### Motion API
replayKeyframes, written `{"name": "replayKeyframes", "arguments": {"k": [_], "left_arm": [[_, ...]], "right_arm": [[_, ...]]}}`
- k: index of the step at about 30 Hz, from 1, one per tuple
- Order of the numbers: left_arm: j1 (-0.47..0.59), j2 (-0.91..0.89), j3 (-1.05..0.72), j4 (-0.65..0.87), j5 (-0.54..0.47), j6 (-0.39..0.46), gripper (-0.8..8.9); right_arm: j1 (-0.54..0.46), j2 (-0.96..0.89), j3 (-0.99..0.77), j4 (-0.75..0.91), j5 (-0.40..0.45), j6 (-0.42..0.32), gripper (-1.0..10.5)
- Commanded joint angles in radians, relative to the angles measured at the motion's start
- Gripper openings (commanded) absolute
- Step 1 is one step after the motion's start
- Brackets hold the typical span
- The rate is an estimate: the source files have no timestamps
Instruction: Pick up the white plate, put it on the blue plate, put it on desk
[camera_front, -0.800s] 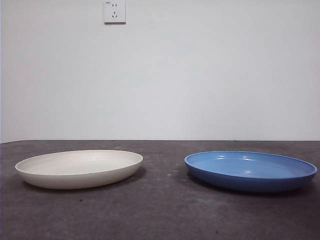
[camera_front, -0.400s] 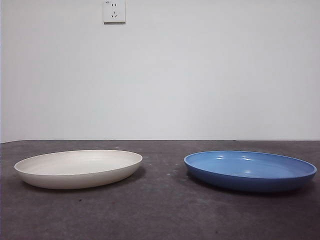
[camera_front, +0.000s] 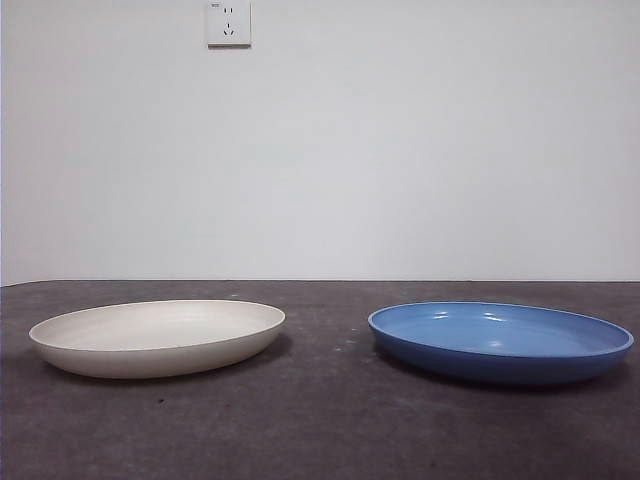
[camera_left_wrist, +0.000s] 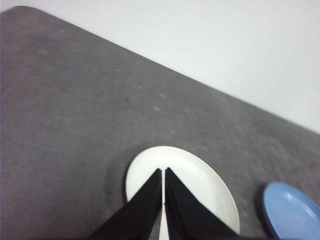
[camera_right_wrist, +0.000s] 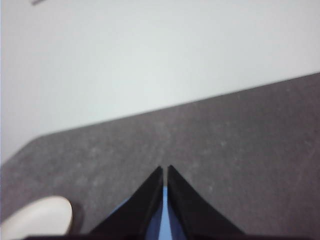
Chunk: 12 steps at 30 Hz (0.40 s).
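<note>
The white plate (camera_front: 158, 337) rests on the desk (camera_front: 320, 420) at the left, and the blue plate (camera_front: 500, 342) lies apart from it at the right. No arm appears in the front view. High above the white plate (camera_left_wrist: 190, 175) hangs my left gripper (camera_left_wrist: 163, 170), shut, with nothing in it; the blue plate (camera_left_wrist: 292, 212) shows at the picture's edge. My right gripper (camera_right_wrist: 164, 168) is shut too and hangs above the blue plate (camera_right_wrist: 162, 220), which its jaws mostly hide. A bit of the white plate (camera_right_wrist: 37, 216) shows in that view.
A white wall with a power socket (camera_front: 229, 22) stands behind the desk's far edge. The desk's dark grey top (camera_left_wrist: 75, 110) stretches wide beyond both plates.
</note>
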<state>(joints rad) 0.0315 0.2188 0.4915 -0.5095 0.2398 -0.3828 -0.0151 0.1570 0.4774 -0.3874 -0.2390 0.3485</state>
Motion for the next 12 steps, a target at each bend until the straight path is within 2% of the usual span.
{"name": "replayKeyframes", "arguments": {"k": [1, 6, 12], "left_arm": [[0.002, 0.081, 0.094, -0.084, 0.035, 0.125, 0.09], [-0.002, 0.219, 0.222, -0.235, 0.09, 0.26, 0.09], [-0.048, 0.336, 0.303, -0.327, 0.19, 0.321, 0.09]], "right_arm": [[0.0, 0.073, 0.076, -0.076, -0.019, -0.064, 0.1], [0.0, 0.237, 0.221, -0.264, -0.106, -0.169, 0.1], [0.002, 0.402, 0.353, -0.428, -0.194, -0.282, 0.1]]}}
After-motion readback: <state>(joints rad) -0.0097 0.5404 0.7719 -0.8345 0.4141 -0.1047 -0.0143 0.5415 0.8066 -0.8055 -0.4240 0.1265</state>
